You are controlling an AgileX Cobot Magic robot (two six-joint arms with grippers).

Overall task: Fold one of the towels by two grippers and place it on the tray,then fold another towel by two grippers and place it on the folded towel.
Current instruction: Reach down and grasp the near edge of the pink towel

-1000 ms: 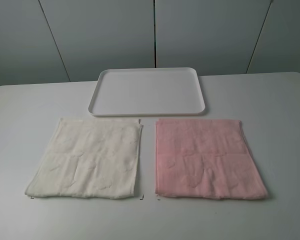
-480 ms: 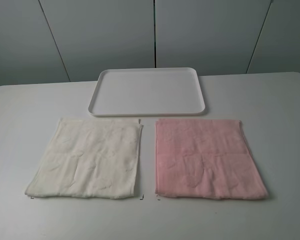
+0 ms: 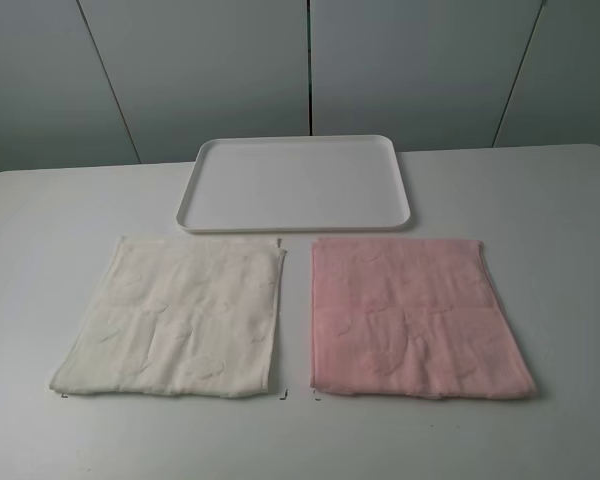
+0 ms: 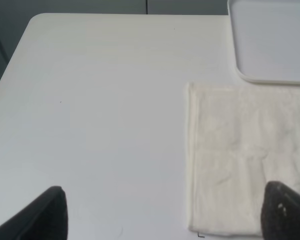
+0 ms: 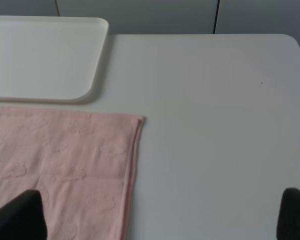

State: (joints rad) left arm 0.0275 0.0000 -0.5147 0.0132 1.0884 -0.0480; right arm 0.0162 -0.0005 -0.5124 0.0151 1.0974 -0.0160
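Note:
A cream towel [image 3: 180, 315] lies flat on the table at the front left, and a pink towel [image 3: 410, 315] lies flat at the front right. An empty white tray [image 3: 295, 183] sits behind them. Neither gripper shows in the exterior high view. In the left wrist view my left gripper [image 4: 162, 215] is open and empty, above the table beside the cream towel [image 4: 240, 160], with the tray [image 4: 275, 40] beyond. In the right wrist view my right gripper [image 5: 157, 215] is open and empty over the edge of the pink towel [image 5: 60, 165], with the tray [image 5: 45, 55] beyond.
The white table [image 3: 50, 220] has rounded far corners and ends against a grey panelled wall [image 3: 200, 70]. Small black corner marks [image 3: 283, 395] sit on the table at the towels' front edges.

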